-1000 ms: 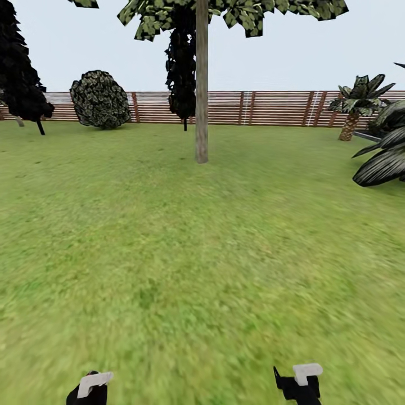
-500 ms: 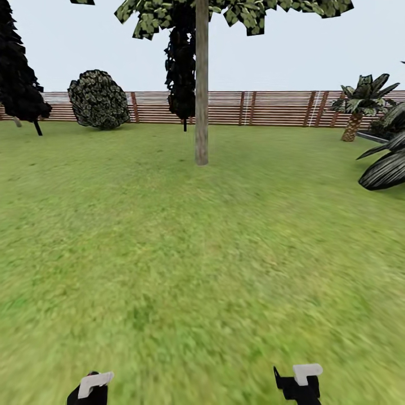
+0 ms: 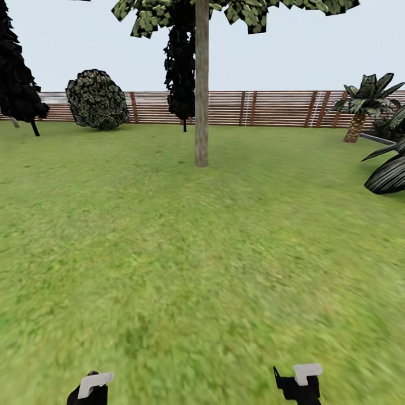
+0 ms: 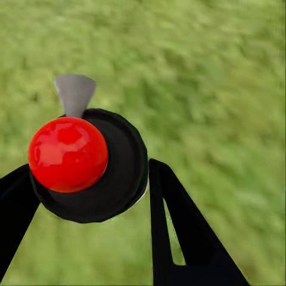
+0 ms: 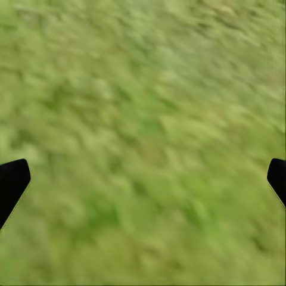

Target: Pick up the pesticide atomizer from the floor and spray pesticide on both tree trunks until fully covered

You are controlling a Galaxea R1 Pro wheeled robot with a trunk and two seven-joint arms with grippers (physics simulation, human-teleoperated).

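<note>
— What is the left gripper [image 4: 89, 196] doing?

— It is gripping the pesticide atomizer [image 4: 89, 164]: in the left wrist view its two black fingers [image 4: 185, 238] are pressing on either side of the black round body, with the red knob [image 4: 67, 154] and grey nozzle [image 4: 74, 94] just ahead of the fingertips. Green lawn [image 4: 208, 89] is lying beyond it.

— And the right gripper [image 5: 143, 179]?

— It is standing wide open over bare grass [image 5: 143, 119], its two dark fingertips [image 5: 12, 182] showing at opposite edges of the right wrist view with nothing between them.

— Where is the tree sitting relative to them?

— Far ahead of both grippers. In the head view the thick tree trunk [image 3: 202, 84] is rising from the lawn well beyond the left gripper [image 3: 90, 388] and right gripper [image 3: 298, 382], roughly between their lines. Behind it the slatted fence [image 3: 270, 108] is running across, with a round bush [image 3: 97, 99] ahead on the left gripper's side and a short palm [image 3: 360, 107] ahead on the right gripper's side.
</note>
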